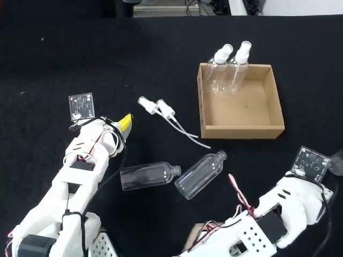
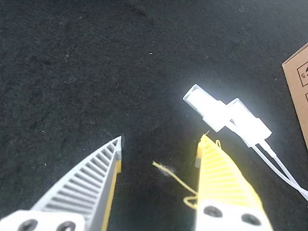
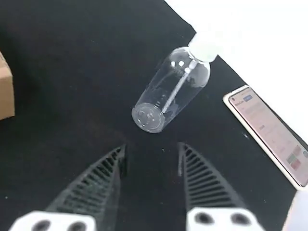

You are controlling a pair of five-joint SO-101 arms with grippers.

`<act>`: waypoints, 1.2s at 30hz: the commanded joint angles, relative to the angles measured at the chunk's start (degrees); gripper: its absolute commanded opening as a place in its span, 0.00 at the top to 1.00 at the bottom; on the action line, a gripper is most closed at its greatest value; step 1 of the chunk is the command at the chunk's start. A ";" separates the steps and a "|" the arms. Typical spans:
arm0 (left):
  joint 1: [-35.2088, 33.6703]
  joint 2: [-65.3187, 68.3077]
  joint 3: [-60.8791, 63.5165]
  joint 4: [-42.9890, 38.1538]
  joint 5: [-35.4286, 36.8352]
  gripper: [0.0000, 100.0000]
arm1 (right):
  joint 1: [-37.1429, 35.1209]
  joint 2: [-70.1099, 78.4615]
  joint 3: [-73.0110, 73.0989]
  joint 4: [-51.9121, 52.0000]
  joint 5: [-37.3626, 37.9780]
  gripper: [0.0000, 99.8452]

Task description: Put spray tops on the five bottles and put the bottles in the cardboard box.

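Note:
The cardboard box [image 1: 242, 130] stands at the right and holds two capped bottles [image 1: 217, 69], [image 1: 239, 65] leaning on its far wall. Left of it, two loose spray tops [image 1: 147, 104], [image 1: 165, 109] lie side by side on the black cloth. Two uncapped clear bottles [image 1: 149, 175], [image 1: 199, 174] lie nearer the front. My left gripper [image 2: 161, 144] is open and empty, just short of the spray tops [image 2: 207, 108], [image 2: 248, 124]. My right gripper [image 3: 152, 151] is open and empty, a little short of the base of a capped bottle [image 3: 171, 91] lying on the cloth.
A phone [image 3: 269, 130] lies beside the capped bottle, near the cloth's edge. The box corner [image 2: 298, 72] sits just beyond the spray tops. Open cloth spreads over the far left of the table [image 1: 80, 48].

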 commanded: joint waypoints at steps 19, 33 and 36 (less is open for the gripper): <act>1.10 -1.49 -0.57 -1.14 0.26 0.75 | 4.84 -4.35 -36.09 12.92 1.32 0.85; 1.01 -1.49 -0.57 -1.14 0.26 0.75 | 3.08 43.82 -51.38 7.47 1.49 0.85; 1.01 -1.49 -0.57 -1.14 0.26 0.75 | 2.73 51.82 -51.03 4.75 1.41 0.83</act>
